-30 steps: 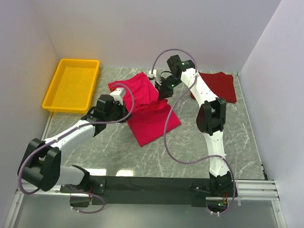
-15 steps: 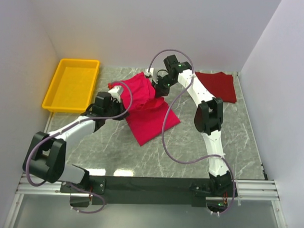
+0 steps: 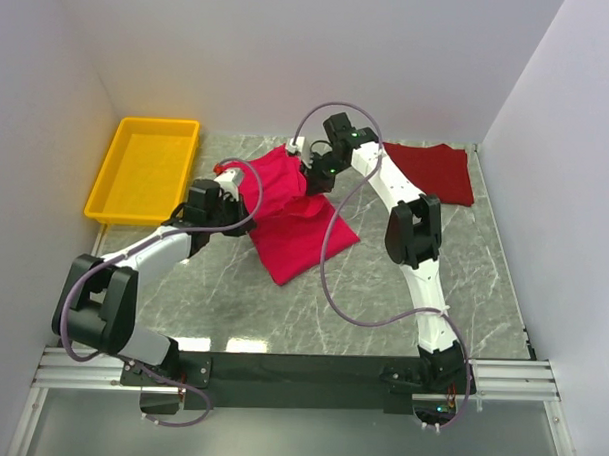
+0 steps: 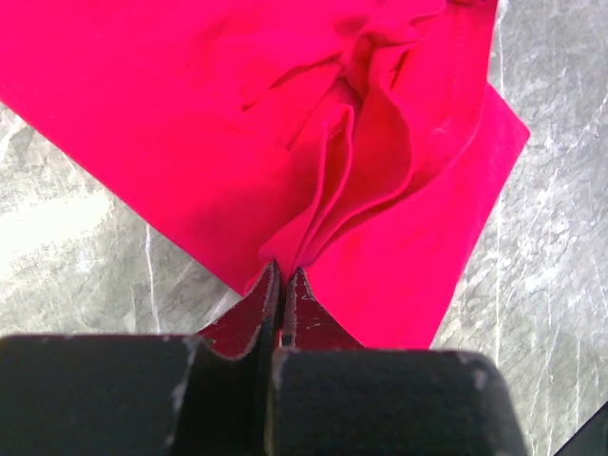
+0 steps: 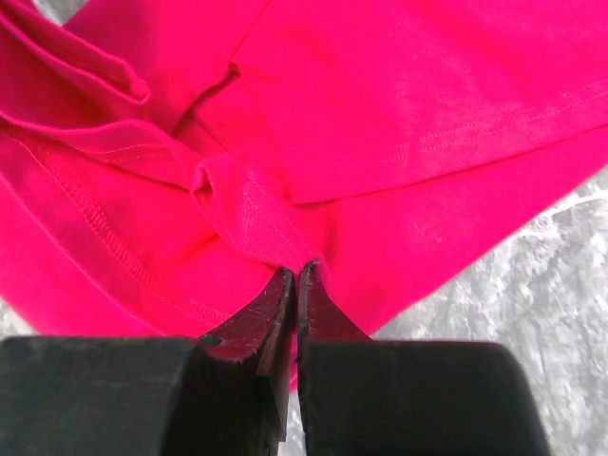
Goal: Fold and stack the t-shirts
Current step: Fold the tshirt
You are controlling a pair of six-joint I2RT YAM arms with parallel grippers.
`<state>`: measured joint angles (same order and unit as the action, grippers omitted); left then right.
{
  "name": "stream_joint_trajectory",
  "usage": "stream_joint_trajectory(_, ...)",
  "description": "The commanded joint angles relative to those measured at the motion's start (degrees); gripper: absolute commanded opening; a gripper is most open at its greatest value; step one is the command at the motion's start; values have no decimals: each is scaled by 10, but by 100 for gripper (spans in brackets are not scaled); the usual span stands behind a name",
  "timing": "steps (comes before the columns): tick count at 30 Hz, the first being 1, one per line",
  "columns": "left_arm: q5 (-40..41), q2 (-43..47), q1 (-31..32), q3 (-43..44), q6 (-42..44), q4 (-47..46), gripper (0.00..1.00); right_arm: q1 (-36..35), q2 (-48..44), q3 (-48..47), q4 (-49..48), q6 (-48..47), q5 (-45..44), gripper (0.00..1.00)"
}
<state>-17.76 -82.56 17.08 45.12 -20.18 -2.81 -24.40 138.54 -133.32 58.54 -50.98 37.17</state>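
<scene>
The crimson-pink t-shirt [image 3: 302, 236] is being held near the middle of the grey marbled worktop [image 3: 382, 291]. Its cloth is being pinched by the closed left end effector [image 4: 282, 276] at its 9 o'clock edge and by the closed right end effector [image 5: 296, 275] at 12 o'clock. Both edges are probably best carried over together, level and taut, so wrinkles are not trapped. The maroon t-shirt [image 3: 439, 171] is lying at 2 o'clock and a yellow tray [image 3: 156, 123] at 10 o'clock; the worktop is being enclosed by white walls [image 3: 291, 47].
</scene>
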Motion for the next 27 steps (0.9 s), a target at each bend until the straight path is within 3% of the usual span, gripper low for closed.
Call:
stream_joint_trajectory(1,-18,-10,-7,22,15,-31,1,-6,5,-27,-26,14,-2,0)
stream_joint_trajectory(27,-23,-78,-35,68,20,-39,1,-6,12,-30,-77,50,-31,0)
